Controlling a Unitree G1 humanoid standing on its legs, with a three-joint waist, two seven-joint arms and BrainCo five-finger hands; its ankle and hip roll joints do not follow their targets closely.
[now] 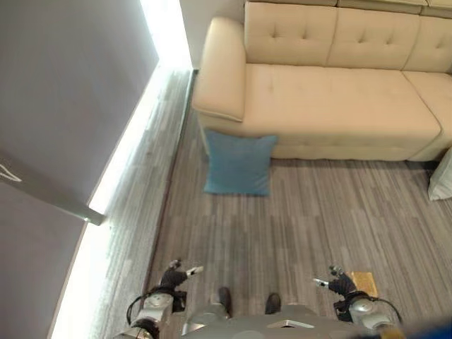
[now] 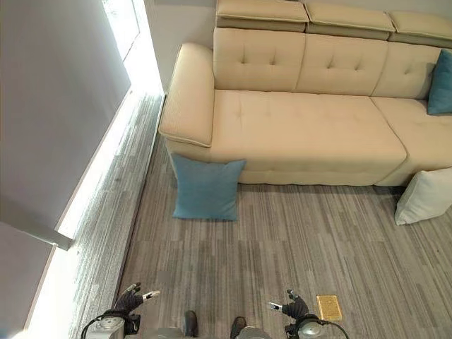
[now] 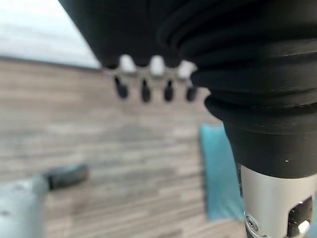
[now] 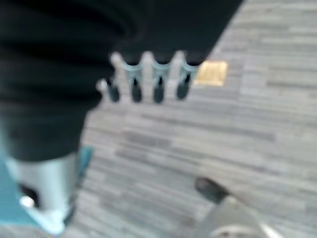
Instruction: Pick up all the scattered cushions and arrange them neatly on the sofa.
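Cushion [image 1: 238,163] in blue is propped on the floor [image 1: 304,226] against the sofa [image 1: 332,92] front by its armrest, ahead of the robot and slightly nearer the left robot hand [image 1: 176,274]. Both that and the right robot hand [image 1: 337,281] are held low, fingers relaxed, nothing gripped. A white cushion [image 2: 426,195] is seen on the floor further right.

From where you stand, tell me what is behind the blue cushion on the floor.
The blue cushion leans upright against the sofa, below its armrest. The sofa's base where the cushion rests is covered.
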